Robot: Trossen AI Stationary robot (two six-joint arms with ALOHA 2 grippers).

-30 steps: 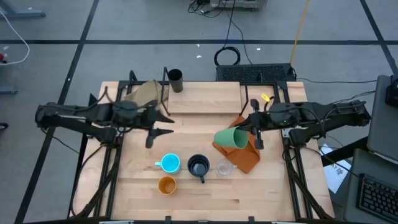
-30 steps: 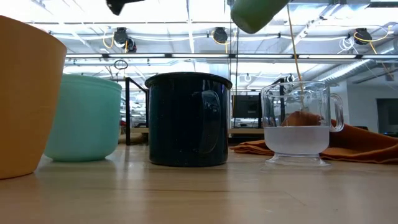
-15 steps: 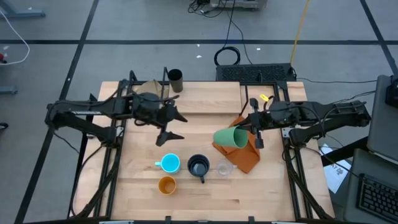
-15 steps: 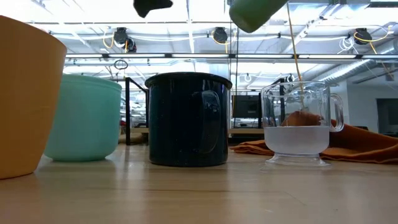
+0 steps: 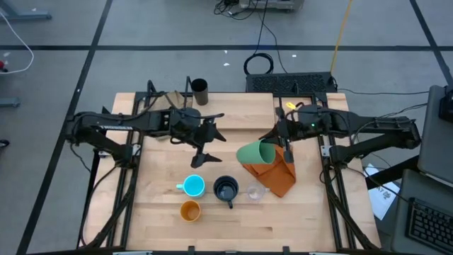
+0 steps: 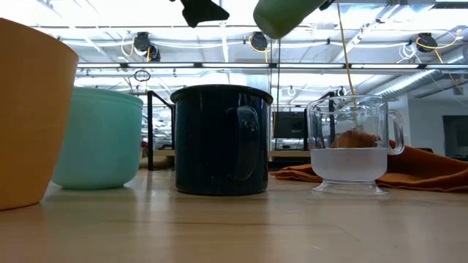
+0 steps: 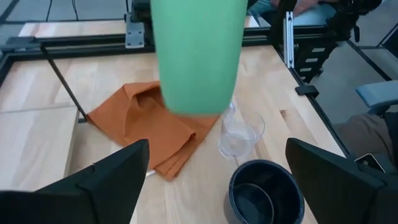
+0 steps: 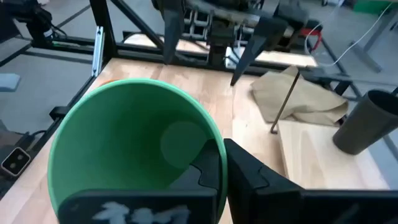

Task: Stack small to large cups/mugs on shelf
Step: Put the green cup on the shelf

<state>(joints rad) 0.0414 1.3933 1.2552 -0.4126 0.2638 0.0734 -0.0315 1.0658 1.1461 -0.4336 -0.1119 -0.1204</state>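
My right gripper (image 5: 278, 144) is shut on the green cup (image 5: 253, 152), held in the air over the orange cloth (image 5: 279, 177). My left gripper (image 5: 207, 140) hovers wide open just left of that cup, its fingers (image 7: 106, 186) apart from it on either side. The dark brown cup (image 5: 199, 91) stands upright at the far left corner of the shelf (image 5: 233, 110). On the table near the front stand the light blue mug (image 5: 192, 186), the navy mug (image 5: 226, 190), the clear cup (image 5: 255, 191) and the orange cup (image 5: 189, 210). My right gripper holds the green cup by its rim (image 8: 214, 142), one finger (image 8: 208, 171) inside the cup and the other outside the wall. The fingers come from the table's right. The cup is lifted clear and tilted, its base (image 6: 276, 25) pointing toward the table's left.
A tan cloth (image 5: 166, 105) lies at the far left beside the shelf. The orange cloth lies crumpled right of centre, under the green cup. Black frame posts (image 5: 150, 88) stand along both sides of the table.
My left gripper has travelled toward the table's right, closing on the green cup, and has opened wider. My right gripper has carried the green cup a little toward the table's left and far edge, still lifted.
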